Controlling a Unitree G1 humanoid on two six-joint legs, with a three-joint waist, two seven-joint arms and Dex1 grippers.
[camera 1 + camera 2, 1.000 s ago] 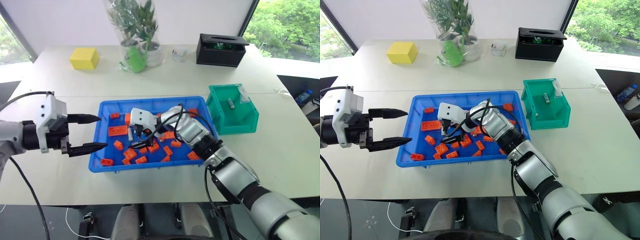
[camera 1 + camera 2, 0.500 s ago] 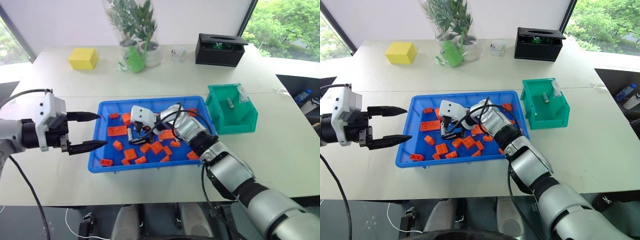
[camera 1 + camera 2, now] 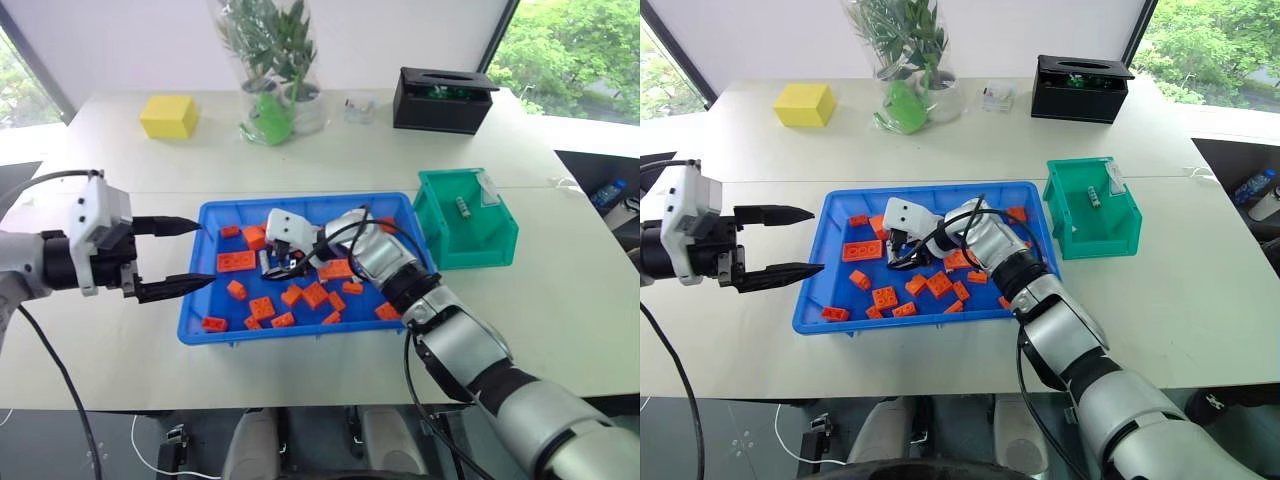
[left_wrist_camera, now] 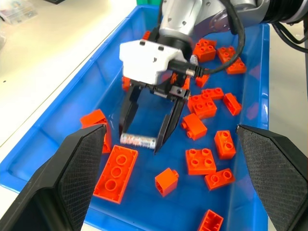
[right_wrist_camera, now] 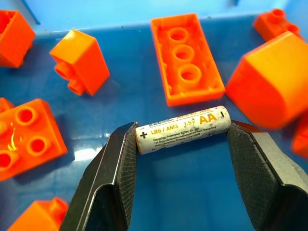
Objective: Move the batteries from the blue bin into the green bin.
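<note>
The right gripper (image 5: 180, 159) pinches an AA battery (image 5: 183, 129) end to end on the blue bin (image 3: 205, 318) floor near its far-left corner. It should squeeze squarely on both caps before lifting toward the green bin (image 3: 497, 245). The left gripper (image 3: 190, 258) hovers open at the bin's left edge.

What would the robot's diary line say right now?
right gripper: closing end to end on battery | place: blue bin | left gripper: open, idle

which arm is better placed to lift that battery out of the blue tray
Right. The right gripper already brackets the slim silver battery end to end; the left gripper hovers open at the bright blue plastic tray's edge.
</note>
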